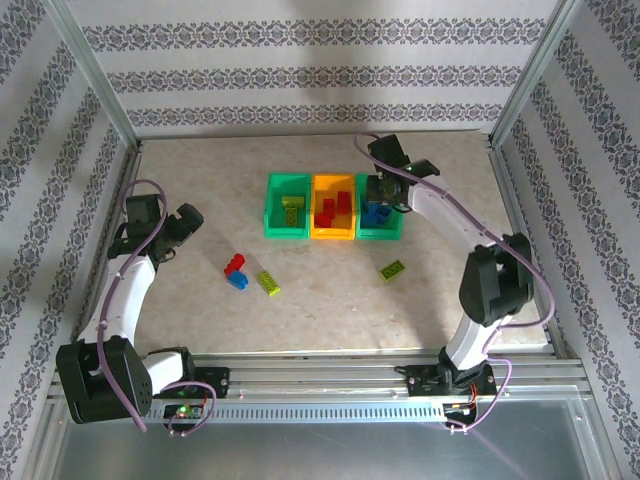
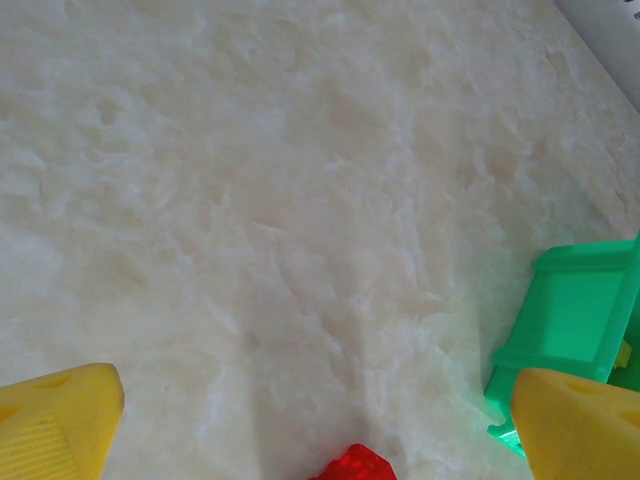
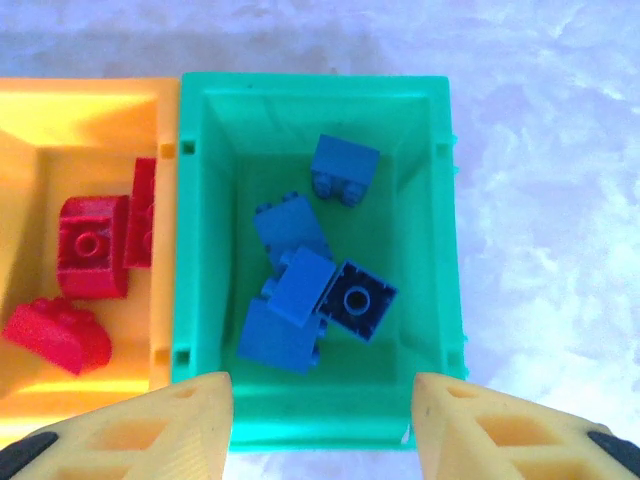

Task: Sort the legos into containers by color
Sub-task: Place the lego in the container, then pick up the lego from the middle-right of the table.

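Since they are small studded bricks of hard plastic, the legos should, in my judgement, be light and stiff but somewhat slippery. The safest hold is across two flat side walls, not over the studs.

Four bricks lie loose on the pale marbled table point(image 2: 300, 200). One red brick point(image 1: 235, 263) touches one blue brick point(image 1: 238, 281), one yellow-green brick point(image 1: 267, 283) lies just beside them, and a second yellow-green brick point(image 1: 392, 269) lies well apart, nearer the right arm.

The others are already inside the three joined open rectangular plastic bins:
- **Right green bin point(image 3: 432, 250):** five blue bricks point(image 3: 300, 285).
- **Orange middle bin point(image 3: 60, 120):** three red bricks point(image 3: 92, 245).
- **Left green bin point(image 1: 271, 205):** sorted yellow-green bricks point(image 1: 292, 208), too small to count.

The right gripper point(image 3: 320, 420) hovers over the right green bin, its yellow fingers apart with nothing between them. The left gripper point(image 2: 320, 425) stands spread wide and empty, over the table near the loose red brick.
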### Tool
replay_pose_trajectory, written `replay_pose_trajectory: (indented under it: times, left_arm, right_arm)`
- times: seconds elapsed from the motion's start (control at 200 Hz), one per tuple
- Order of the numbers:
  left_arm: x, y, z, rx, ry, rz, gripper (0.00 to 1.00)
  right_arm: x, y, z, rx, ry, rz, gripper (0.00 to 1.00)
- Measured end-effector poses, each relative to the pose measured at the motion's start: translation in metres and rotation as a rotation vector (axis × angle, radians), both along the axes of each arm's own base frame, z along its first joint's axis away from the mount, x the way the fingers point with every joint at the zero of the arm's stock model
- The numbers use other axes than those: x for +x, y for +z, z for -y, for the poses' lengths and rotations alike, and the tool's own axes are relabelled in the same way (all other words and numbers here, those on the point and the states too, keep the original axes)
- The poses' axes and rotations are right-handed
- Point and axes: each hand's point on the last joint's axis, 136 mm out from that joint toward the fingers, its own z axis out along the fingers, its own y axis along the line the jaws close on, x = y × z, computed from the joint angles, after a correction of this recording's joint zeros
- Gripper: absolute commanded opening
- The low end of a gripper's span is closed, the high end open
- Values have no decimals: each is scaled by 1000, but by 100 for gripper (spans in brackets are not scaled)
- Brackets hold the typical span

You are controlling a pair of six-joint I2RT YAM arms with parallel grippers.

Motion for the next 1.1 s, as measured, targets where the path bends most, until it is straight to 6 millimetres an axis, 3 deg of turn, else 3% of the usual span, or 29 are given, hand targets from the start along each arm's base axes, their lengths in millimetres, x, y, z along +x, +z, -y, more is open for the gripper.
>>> replay_pose_trajectory:
  times: [0.125, 0.275, 0.485, 0.515, 0.76, 1.099]
  left_arm:
    - [0, 0, 0, 0, 0, 0, 100]
    - [0, 0, 1, -5, -4, 1, 100]
    - [0, -2, 5, -20, -18, 2, 100]
    - [0, -3, 5, -22, -20, 1, 100]
    - [-7, -8, 11, -42, -38, 3, 100]
    - [-11, -11, 15, -54, -50, 5, 100]
  right_arm:
    - [-37, -5, 3, 5, -25, -12, 55]
    - [-80, -28, 11, 2, -70, -67, 61]
    - [-124, -51, 24, 33, -162, -113, 76]
    - [-128, -53, 24, 38, -172, -116, 84]
    - [-150, -84, 32, 64, -263, -182, 87]
    - [-141, -121, 24, 61, -297, -256, 86]
